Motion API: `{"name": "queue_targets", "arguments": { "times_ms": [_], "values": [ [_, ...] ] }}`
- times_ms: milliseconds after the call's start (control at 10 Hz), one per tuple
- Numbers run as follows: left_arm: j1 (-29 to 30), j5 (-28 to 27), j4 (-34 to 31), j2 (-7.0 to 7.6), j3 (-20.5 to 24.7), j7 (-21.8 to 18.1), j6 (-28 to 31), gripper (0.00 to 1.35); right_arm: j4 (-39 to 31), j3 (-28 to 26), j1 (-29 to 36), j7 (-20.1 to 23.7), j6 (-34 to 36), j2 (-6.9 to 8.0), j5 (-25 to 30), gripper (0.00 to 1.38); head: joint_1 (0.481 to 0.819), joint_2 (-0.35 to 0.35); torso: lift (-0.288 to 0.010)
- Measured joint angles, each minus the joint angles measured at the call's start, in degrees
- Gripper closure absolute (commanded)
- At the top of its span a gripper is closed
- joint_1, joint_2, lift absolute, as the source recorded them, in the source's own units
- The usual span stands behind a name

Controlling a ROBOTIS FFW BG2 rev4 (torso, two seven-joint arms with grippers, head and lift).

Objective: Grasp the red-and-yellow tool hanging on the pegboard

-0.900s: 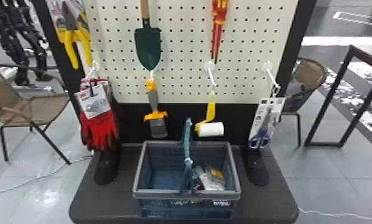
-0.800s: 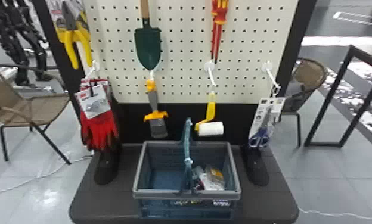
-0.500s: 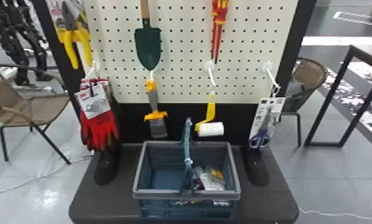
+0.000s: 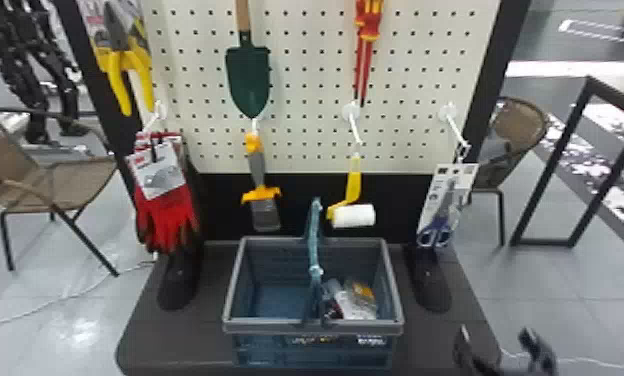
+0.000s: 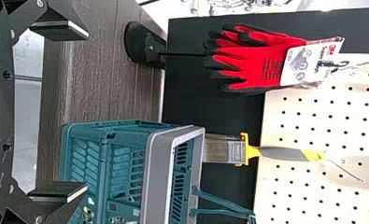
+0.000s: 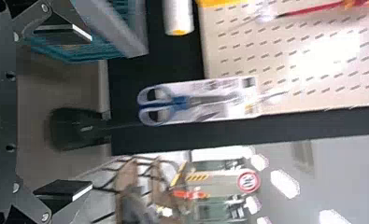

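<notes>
Though wide, left end effector, right end effector off red-and-yellow tool (labels blurred)

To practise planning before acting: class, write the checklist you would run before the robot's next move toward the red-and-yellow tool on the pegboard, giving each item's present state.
1. Red-and-yellow tool hangs unobstructed on the pegboard: ok.
2. Right pincer open: ok.
3. Right pincer level with the tool: not ok; it sits far below, by the basket.
4. Left pincer open and empty: ok.
5. How the tool sits on its hook: cannot tell; its top is cut off at the head view's edge.
</notes>
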Motion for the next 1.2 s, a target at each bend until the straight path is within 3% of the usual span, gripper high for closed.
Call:
{"name": "queue_targets", "arguments": {
  "times_ms": [300,600,1000,1200],
  "values": [
    [-0.31,0.08,0.00,0.00,-0.34,0.00,0.42,0.17,-11.08,0.07,-10.01,7.49,18.43,-4.43,-5.17,0.19,0.549,0.000,-0.100],
    [-1.42,0.08,0.01,0.74,-1.37,0.00,1.75,0.17,-11.46,0.16,-25.21,14.71,31.58,-6.29,-6.45,0.19,0.549,0.000,-0.100],
    [-3.56,0.19,0.60,1.96,-3.05,0.00,3.47,0.17,-9.51,7.55,-44.14,14.37,37.33,-15.25,-14.65,0.19,0.549,0.000,-0.100],
    [-4.43,0.45,0.99,2.61,-3.84,0.00,3.83,0.17,-7.00,13.94,-51.92,13.79,37.82,-18.61,-20.58,0.19,0.549,0.000,-0.100]
  ]
}}
